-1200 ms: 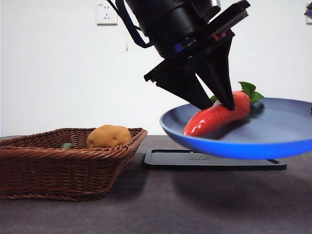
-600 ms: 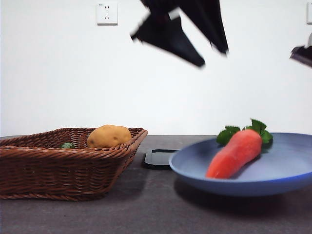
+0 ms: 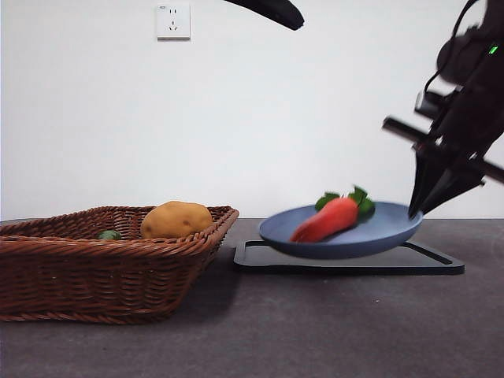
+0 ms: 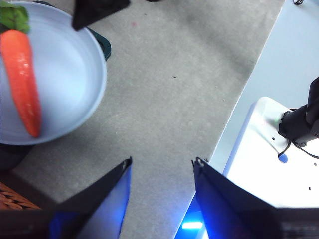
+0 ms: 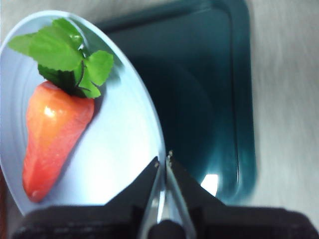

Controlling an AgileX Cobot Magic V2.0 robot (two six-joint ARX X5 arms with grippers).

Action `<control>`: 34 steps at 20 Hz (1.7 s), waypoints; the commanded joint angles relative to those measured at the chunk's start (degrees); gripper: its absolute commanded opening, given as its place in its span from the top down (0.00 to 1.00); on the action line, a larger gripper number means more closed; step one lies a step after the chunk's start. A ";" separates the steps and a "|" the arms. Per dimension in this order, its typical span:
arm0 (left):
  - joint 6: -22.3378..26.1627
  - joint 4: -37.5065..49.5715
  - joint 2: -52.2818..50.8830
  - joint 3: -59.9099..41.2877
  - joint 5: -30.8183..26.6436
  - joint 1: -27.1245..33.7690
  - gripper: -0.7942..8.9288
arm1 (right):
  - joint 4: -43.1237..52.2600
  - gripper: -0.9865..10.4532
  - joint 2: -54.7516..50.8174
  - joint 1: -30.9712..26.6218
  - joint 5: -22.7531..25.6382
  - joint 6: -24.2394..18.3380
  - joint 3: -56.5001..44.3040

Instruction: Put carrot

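- Since a second ago, left gripper (image 4: 162, 164) has let go of carrot (image 3: 327, 220) and lifted high; jaws part open, holding nothing, only a tip in the front view.
- Carrot lies on plate (image 3: 390, 232), leaves toward the back.
- Right gripper (image 5: 163, 160) is clamped on the plate's rim, jaws nearly closed on it.
- Plate moved from near the camera back over tray (image 3: 429, 264); appears slightly above it, contact unclear.
- Potato (image 3: 176, 220) in basket (image 3: 94, 268) unchanged.
- Judgement: carrot placement done; setting plate down remains.
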 commanded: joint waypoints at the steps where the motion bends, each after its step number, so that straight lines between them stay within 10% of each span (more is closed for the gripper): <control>1: 0.11 0.24 0.81 1.01 0.28 -0.61 0.69 | 0.37 0.91 4.63 0.07 -0.44 0.63 3.80; 16: 0.68 3.43 0.83 1.01 0.00 -0.59 0.69 | 3.37 0.74 7.76 -0.35 -0.50 0.55 4.92; 28: 4.17 27.95 0.85 1.01 -27.58 0.63 0.75 | -8.85 0.84 -12.94 -0.94 6.14 -4.72 4.90; 30: 4.24 28.76 0.85 1.01 -28.24 2.43 0.92 | -10.64 0.90 -17.64 -0.37 6.08 -6.69 4.90; 34: 4.20 23.45 0.35 1.01 -28.22 6.62 0.91 | -14.45 0.91 -25.03 2.40 6.34 -7.41 4.31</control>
